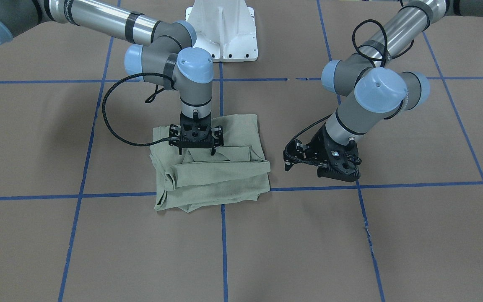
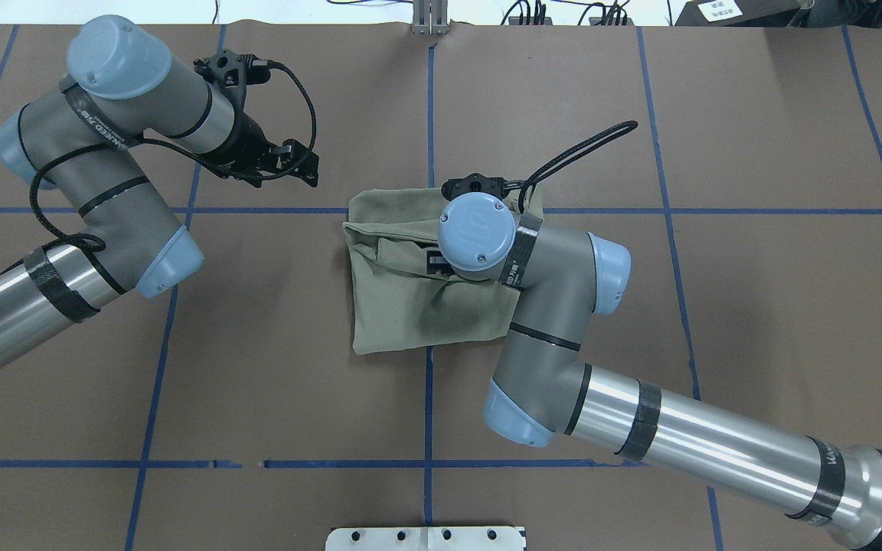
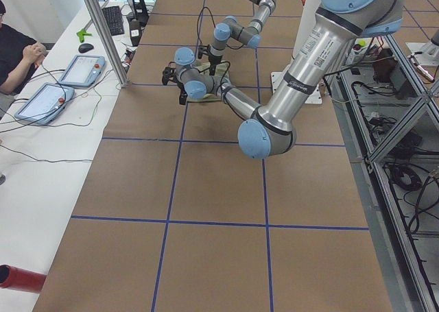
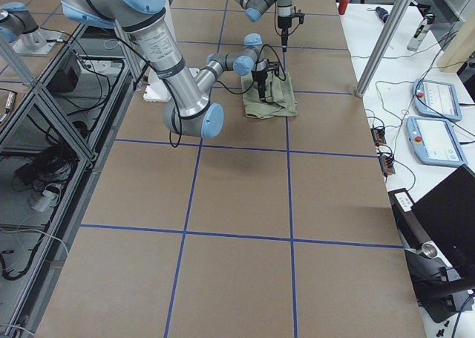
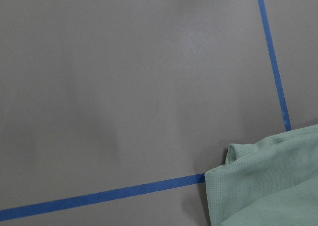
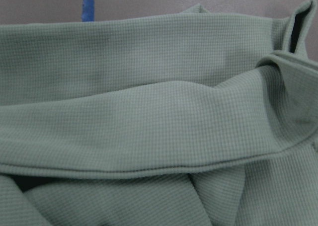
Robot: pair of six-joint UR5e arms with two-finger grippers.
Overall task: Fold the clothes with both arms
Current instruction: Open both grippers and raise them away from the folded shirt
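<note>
The clothes are one pale sage-green knit shirt (image 1: pixel 212 176), folded into a rough, bunched square near the table's middle (image 2: pixel 403 306). It has a rolled fold across its top. My right gripper (image 1: pixel 196 152) points straight down onto the half of the shirt nearer the robot. Its fingers are spread open, with the tips at the cloth. The right wrist view is filled with the shirt's folds (image 6: pixel 149 112). My left gripper (image 1: pixel 304 170) hovers tilted and open over bare table beside the shirt, holding nothing (image 2: pixel 307 170). A shirt corner (image 5: pixel 268 186) shows in the left wrist view.
Blue tape lines (image 1: pixel 223 235) grid the brown table. The white base pedestal (image 1: pixel 224 33) stands behind the shirt. A side bench with tablets (image 3: pixel 79 72) and a seated person (image 3: pixel 17 51) runs along the operators' side. An aluminium post (image 3: pixel 103 31) stands at the table's edge.
</note>
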